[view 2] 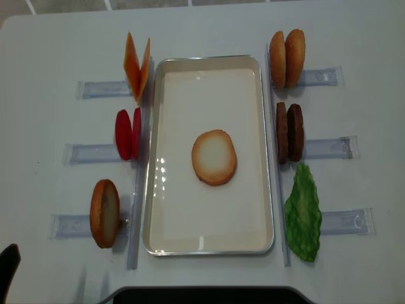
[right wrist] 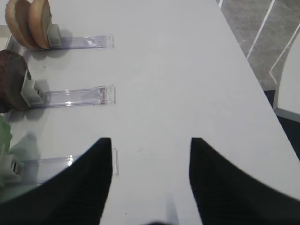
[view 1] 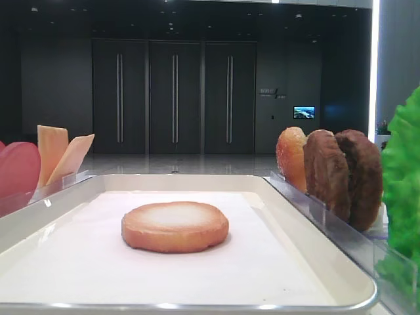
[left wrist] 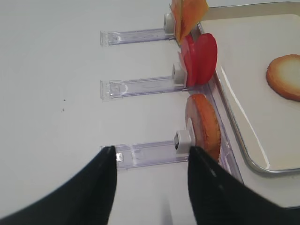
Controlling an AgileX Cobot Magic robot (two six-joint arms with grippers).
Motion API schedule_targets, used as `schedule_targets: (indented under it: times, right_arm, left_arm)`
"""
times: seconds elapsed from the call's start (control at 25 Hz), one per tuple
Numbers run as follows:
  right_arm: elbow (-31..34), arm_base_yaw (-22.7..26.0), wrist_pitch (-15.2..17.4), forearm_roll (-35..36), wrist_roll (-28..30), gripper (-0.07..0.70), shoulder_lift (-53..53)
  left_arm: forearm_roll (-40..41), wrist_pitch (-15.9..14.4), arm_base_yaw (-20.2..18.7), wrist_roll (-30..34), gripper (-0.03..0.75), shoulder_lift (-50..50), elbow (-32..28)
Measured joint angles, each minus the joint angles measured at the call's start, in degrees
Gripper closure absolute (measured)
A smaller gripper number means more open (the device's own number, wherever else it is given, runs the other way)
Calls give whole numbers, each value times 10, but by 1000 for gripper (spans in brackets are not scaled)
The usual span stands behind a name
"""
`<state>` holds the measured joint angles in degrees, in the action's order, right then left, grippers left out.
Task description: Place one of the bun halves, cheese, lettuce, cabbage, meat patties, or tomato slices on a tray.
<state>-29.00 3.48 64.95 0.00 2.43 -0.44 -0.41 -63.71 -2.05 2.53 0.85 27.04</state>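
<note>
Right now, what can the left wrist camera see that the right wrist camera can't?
Only the left wrist view shows the cheese, the tomato slices, one standing bun half in its holder, the tray and the bun half lying on it. Only the right wrist view shows the meat patties, two standing bun halves and a bit of lettuce. Both show the white table, clear plastic holders, and black gripper fingers standing apart, holding nothing.
</note>
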Motion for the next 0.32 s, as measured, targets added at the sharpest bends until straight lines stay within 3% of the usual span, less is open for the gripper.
schedule_targets:
  times: [0.32]
  right_arm:
    - [0, 0, 0, 0, 0, 272, 0]
  left_arm:
    - [0, 0, 0, 0, 379, 0, 0]
